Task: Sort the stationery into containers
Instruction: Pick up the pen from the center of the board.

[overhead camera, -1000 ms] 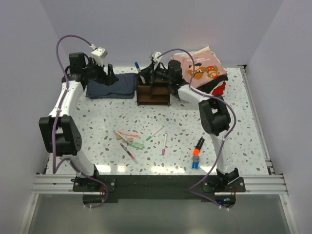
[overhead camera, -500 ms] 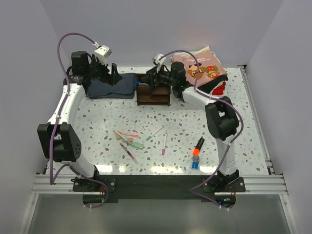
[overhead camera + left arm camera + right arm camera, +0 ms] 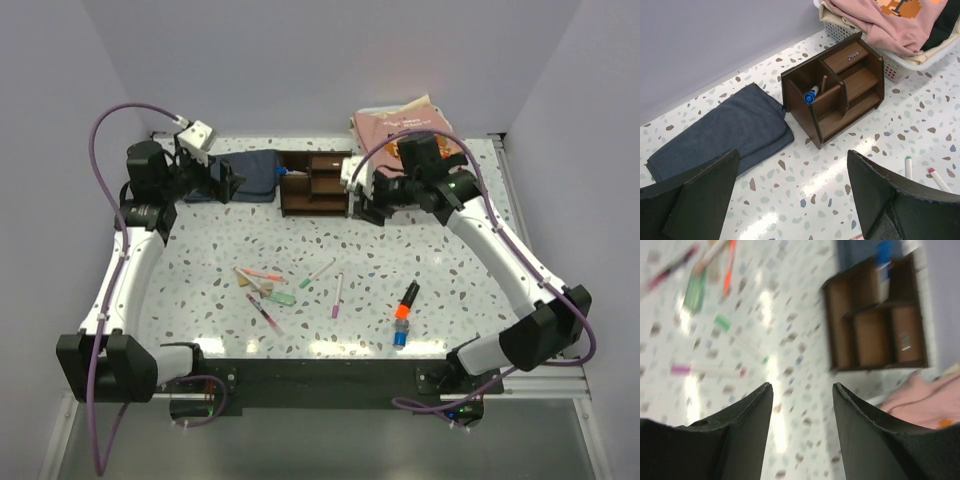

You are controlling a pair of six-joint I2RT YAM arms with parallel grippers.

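Both arms had pulled back from the organiser (image 3: 315,183) vs a second ago. The right gripper (image 3: 368,200) had been over it; now it sat just beside its right end, fingers apart, nothing between them. The left gripper (image 3: 225,180) had drawn back slightly, still over the cloth (image 3: 255,172), fingers wide apart and empty too.

A blue-capped pen (image 3: 810,95) stood tilted in the organiser's compartment on the cloth side. Only the cap and a short stub showed; the rest was down inside. The organiser was dark brown wood with open-topped compartments, stepped shelves and one small labelled drawer front. It sat at the far side of the table (image 3: 200,260), just beside the cloth.

The rest of the stationery lay loose mid-table, well apart from the organiser:
- a cluster of thin pens (image 3: 262,275) with a green eraser (image 3: 283,298)
- a dark red pen (image 3: 264,313), nearer the arm bases
- a green-capped pen (image 3: 317,273) and a pink-capped pen (image 3: 337,296)
- off to the right, a black-orange marker (image 3: 407,300) with a blue-capped bottle (image 3: 400,338) just beside its near end

The bin (image 3: 892,70) of pink clothes stood right of the organiser. The right arm partly covered it from above, and the left wrist view cut it off at the frame edge. The right wrist view was motion-blurred: the pens were smears, the compartments were readable, the label was not. The left wrist view caught only the tips of two pens at bottom right and a third at the bottom edge.
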